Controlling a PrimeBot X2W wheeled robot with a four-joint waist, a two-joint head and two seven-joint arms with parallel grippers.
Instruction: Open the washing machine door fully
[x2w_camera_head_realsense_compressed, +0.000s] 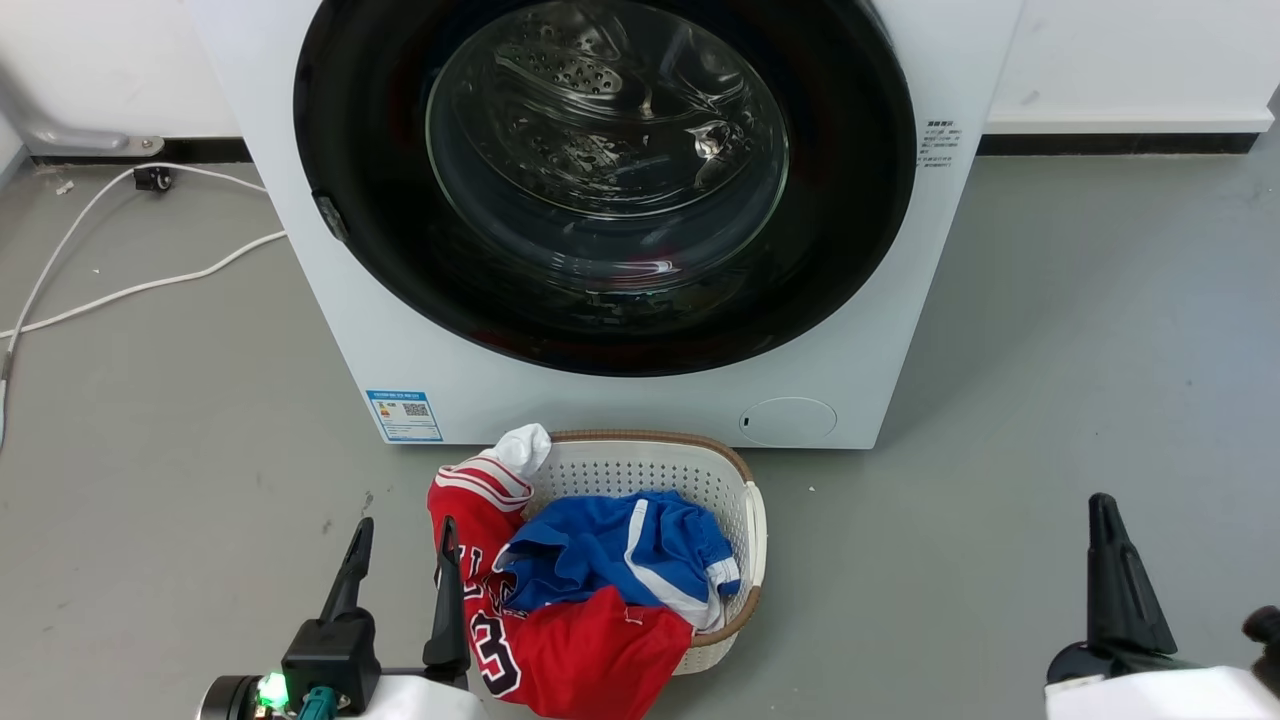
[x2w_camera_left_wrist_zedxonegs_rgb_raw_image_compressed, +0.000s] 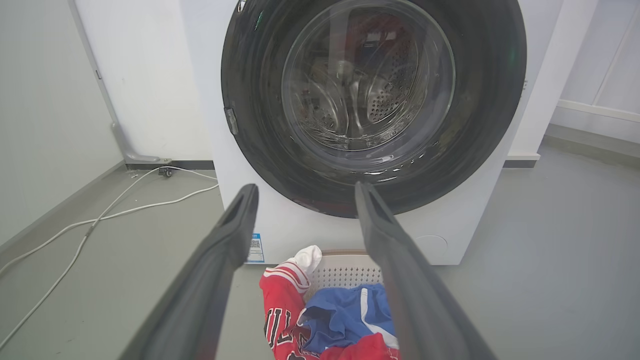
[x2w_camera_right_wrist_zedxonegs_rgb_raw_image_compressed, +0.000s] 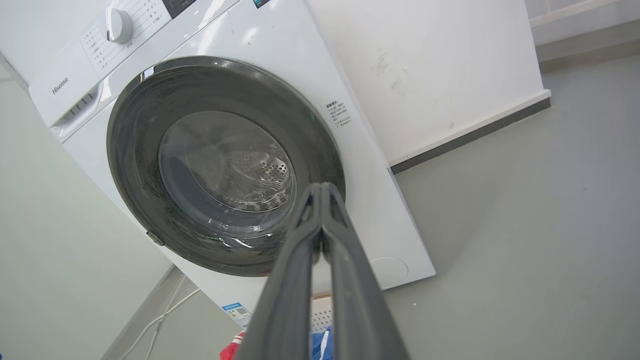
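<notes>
Door (x2w_camera_head_realsense_compressed: 605, 170) sits upper centre of the head view, shut, flush on the front of the washer (x2w_camera_head_realsense_compressed: 620, 410). Task not started.

Left gripper (x2w_camera_head_realsense_compressed: 406, 530) is at lower left with fingers spread, holding nothing, well apart from the door. Right gripper (x2w_camera_right_wrist_zedxonegs_rgb_raw_image_compressed: 320, 190) has its fingers pressed together with nothing between them, also well back.

Handling, my read:
- Door is rigid, glass bowl in a glossy black ring. Probably fairly heavy, and too slick to grab by the face. Don't push on the glass.
- The small grey tab (x2w_camera_head_realsense_compressed: 330, 215) on the ring's left edge, mid-left of the frame, is part of the hinge, not a grip. Hook or pinch at the right edge.
- Hinge is on the left edge, so pull out and sweep leftward in an arc.
- Expect the latch to resist and then release suddenly.

Laundry basket (x2w_camera_head_realsense_compressed: 748, 490) with clothes sits just beside the washer's base, below the door. It looks clear of the swing, but can't be sure. The right gripper is the nearer one to the ring's right edge.
</notes>
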